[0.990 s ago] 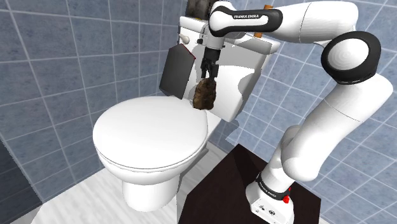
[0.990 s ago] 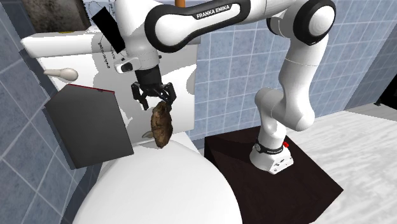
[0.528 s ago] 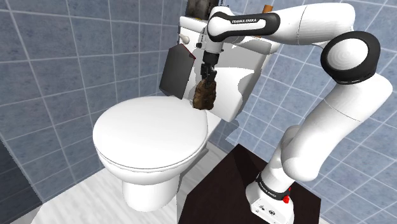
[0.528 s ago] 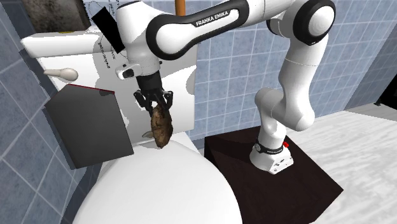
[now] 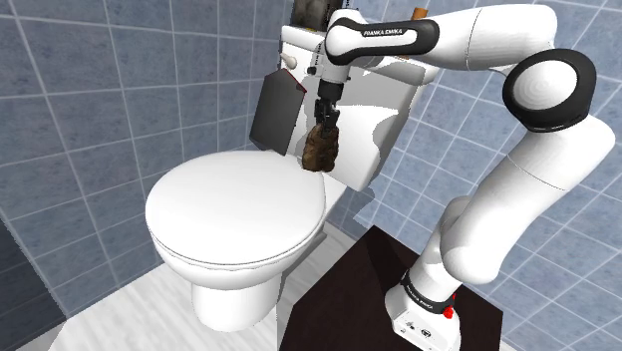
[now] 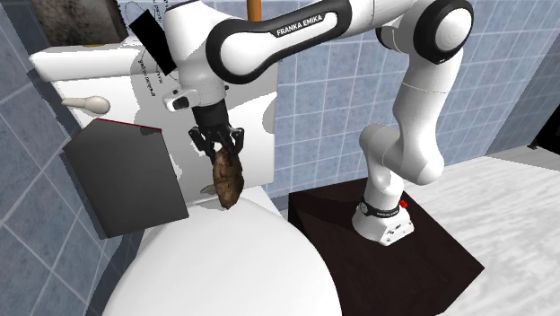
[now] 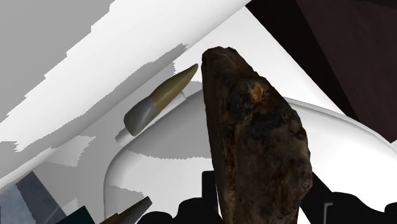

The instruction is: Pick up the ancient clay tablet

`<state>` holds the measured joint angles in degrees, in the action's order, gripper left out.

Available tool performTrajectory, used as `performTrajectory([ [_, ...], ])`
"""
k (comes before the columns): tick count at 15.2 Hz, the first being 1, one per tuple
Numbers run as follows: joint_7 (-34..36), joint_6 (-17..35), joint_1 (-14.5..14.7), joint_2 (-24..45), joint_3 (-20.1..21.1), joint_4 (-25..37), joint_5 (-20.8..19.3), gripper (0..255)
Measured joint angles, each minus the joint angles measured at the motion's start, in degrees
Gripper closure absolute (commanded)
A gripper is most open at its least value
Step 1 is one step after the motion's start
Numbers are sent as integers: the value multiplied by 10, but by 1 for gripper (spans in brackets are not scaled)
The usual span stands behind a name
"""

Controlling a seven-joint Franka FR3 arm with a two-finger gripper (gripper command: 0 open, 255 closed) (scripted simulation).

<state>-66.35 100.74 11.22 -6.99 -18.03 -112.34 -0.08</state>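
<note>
Gripper [image 5: 322, 125] is clamped on the top edge of the dark brown tablet [image 5: 320, 150]. The tablet is upright over the rear of the toilet lid [image 5: 229, 214], close before the cistern [image 5: 374, 110]. A dark panel [image 5: 276, 110] stands near, on the shoulder view's left. The wrist view adds a tapered olive object [image 7: 159, 102] just beside the tablet.

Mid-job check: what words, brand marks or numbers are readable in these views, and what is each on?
"FRANKA EMIKA": in white letters on the arm's black band, readable in the shoulder view and the second exterior view.
Small label on the dark band at the arm's foot: too small to read.
Brown tablet clasped in the gripper: no readable marks.
</note>
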Motion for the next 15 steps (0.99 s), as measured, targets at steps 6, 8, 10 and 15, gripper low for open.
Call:
performTrajectory([
  [6, 2, -41, 1, 0, 1, 41, 0, 255],
  [8, 2, -55, 1, -1, 1, 54, 0, 255],
  [10, 1, -74, 1, 3, 0, 77, 1, 255],
  [15, 2, -110, 1, 5, 1, 114, 2, 255],
])
